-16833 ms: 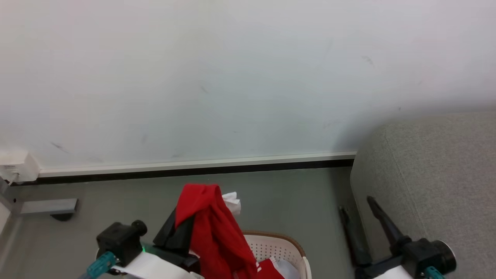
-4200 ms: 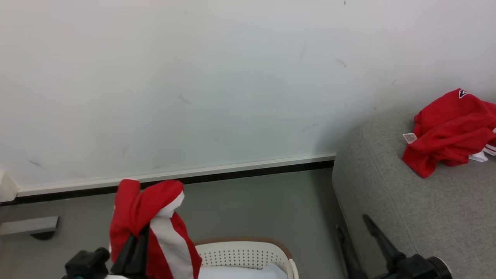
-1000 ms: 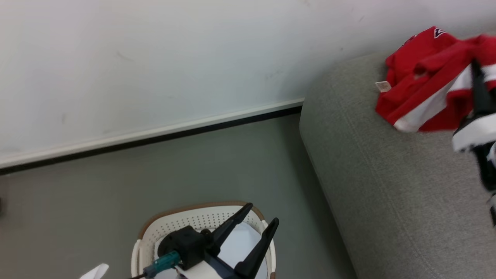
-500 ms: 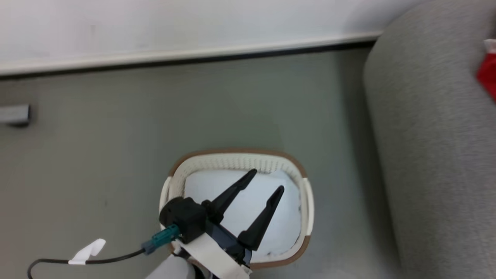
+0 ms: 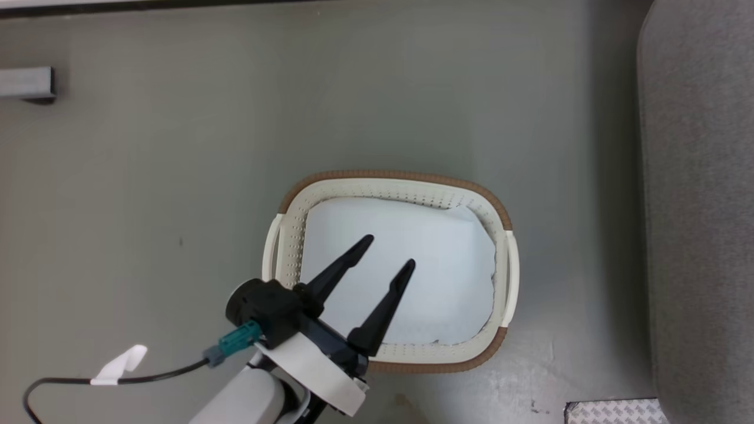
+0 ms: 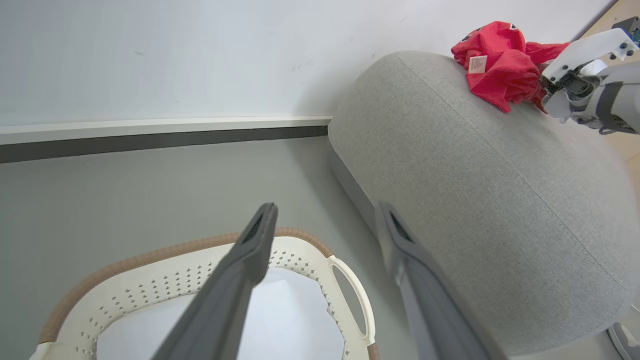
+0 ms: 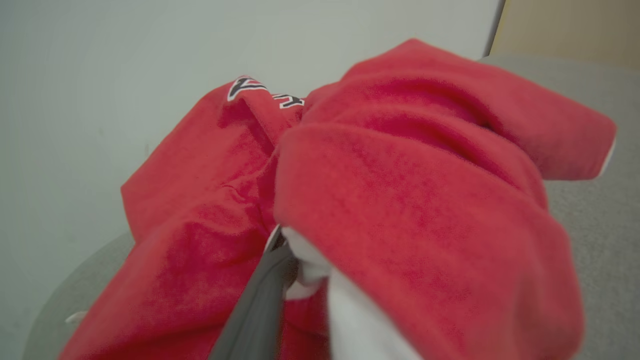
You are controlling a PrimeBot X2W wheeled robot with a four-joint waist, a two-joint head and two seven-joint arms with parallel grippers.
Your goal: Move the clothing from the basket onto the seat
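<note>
The cream basket (image 5: 389,175) with its brown rim stands on the floor and holds a pale bluish-white sheet (image 5: 424,277). My left gripper (image 5: 389,251) hangs open over the sheet with nothing between its fingers. In the left wrist view that left gripper (image 6: 325,207) is above the basket (image 6: 165,250), beside the grey sofa (image 6: 480,175). The red clothing (image 6: 500,65) lies bunched on the sofa's top, and my right arm's wrist (image 6: 580,85) is against it. Up close, the clothing (image 7: 400,200) drapes over my right gripper (image 7: 310,270); one grey finger (image 7: 255,305) shows and the other is hidden.
The sofa (image 5: 701,206) runs down the right edge, a floor's gap from the basket. A grey bracket (image 5: 26,82) sits at the upper left. A ridged metal plate (image 5: 612,412) lies at the lower right. A black cable with a white tag (image 5: 118,365) trails from my left wrist.
The head camera has tilted down, so the basket now sits mid-picture and the red clothing has left that view. My left gripper stays open over the basket.
</note>
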